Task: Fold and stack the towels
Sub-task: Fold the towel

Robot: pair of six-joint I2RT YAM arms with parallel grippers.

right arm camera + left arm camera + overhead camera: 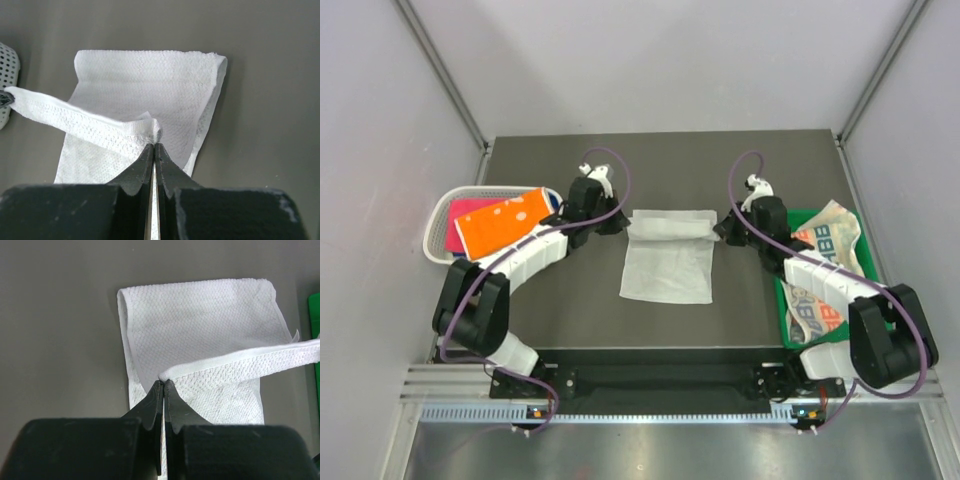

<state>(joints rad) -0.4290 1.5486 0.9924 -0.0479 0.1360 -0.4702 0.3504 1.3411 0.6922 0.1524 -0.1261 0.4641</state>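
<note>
A plain white towel lies in the middle of the dark table, its far edge lifted and stretched between my two grippers. My left gripper is shut on the far left corner; in the left wrist view its tips pinch the hem of the towel. At the other end, my right gripper is shut on the far right corner, and its tips clamp the bunched hem of the towel. The raised edge hangs over the lower layer.
At the left stands a white mesh basket holding an orange dotted towel and a pink-red one. On the right, a green tray holds a letter-print towel. Both arms curve in from the near edge.
</note>
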